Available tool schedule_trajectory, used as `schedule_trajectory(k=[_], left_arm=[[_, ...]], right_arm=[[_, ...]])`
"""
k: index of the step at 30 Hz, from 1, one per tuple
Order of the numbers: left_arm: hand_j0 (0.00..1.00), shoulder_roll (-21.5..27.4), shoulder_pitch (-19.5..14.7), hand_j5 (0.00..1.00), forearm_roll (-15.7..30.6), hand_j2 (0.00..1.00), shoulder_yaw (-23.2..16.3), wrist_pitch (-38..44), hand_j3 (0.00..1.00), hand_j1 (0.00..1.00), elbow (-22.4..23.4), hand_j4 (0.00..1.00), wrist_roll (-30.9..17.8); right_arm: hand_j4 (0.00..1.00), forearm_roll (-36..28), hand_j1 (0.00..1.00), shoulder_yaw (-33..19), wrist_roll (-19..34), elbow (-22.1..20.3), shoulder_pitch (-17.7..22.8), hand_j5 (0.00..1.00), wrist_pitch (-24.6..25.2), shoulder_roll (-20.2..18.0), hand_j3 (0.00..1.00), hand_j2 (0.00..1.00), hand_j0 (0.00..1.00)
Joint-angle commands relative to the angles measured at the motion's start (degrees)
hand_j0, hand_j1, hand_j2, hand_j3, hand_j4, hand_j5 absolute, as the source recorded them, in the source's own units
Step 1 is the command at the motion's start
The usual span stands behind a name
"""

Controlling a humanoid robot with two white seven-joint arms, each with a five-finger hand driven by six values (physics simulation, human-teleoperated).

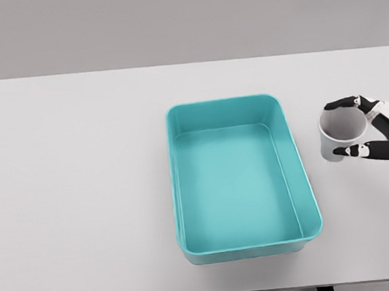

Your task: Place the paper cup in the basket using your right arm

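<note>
With fingers (358,150) of right hand (377,129) wrapped round the cup (342,132) on the tabletop (80,162), grabbing step; next, lift over into basket (178,188).

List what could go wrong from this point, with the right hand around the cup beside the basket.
1. The right hand wraps the cup from its right side, fingers near the rim; the thin cup could crush or slip during lifting.
2. The cup stands close to the basket wall; a low carry could knock the rim and shove the basket.
3. Released tilted, the cup might tip over inside.
</note>
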Motion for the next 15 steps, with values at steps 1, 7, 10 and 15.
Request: schedule_trajectory(k=[1, 7, 10, 15], left_arm=[[1.0, 0.0, 0.0, 1.0, 0.0, 1.0, -0.04, 0.0, 1.0, 1.0, 0.0, 1.0, -0.01], [1.0, 0.0, 0.0, 1.0, 0.0, 1.0, 0.05, 0.0, 1.0, 1.0, 0.0, 1.0, -0.01], [1.0, 0.0, 0.0, 1.0, 0.0, 1.0, 0.05, 0.0, 1.0, 1.0, 0.0, 1.0, -0.01], [1.0, 0.0, 0.0, 1.0, 0.0, 1.0, -0.04, 0.0, 1.0, 1.0, 0.0, 1.0, -0.01]], right_arm=[[0.7, -0.22, 0.7, 0.98, -0.02, -0.29, -0.26, 0.7, 0.03, 0.99, 0.7, 0.7, 0.7], [0.7, -0.14, 0.7, 3.53, -0.02, -0.29, -3.78, 0.7, 0.03, 2.74, 0.7, 0.7, 0.7], [0.7, -0.14, 0.7, 5.91, -0.02, -0.29, -6.94, 0.7, 0.03, 3.97, 0.7, 0.7, 0.7], [0.7, 0.04, 0.7, 7.4, -0.02, -0.38, -9.93, 0.7, 0.03, 4.94, 0.7, 0.7, 0.7]])
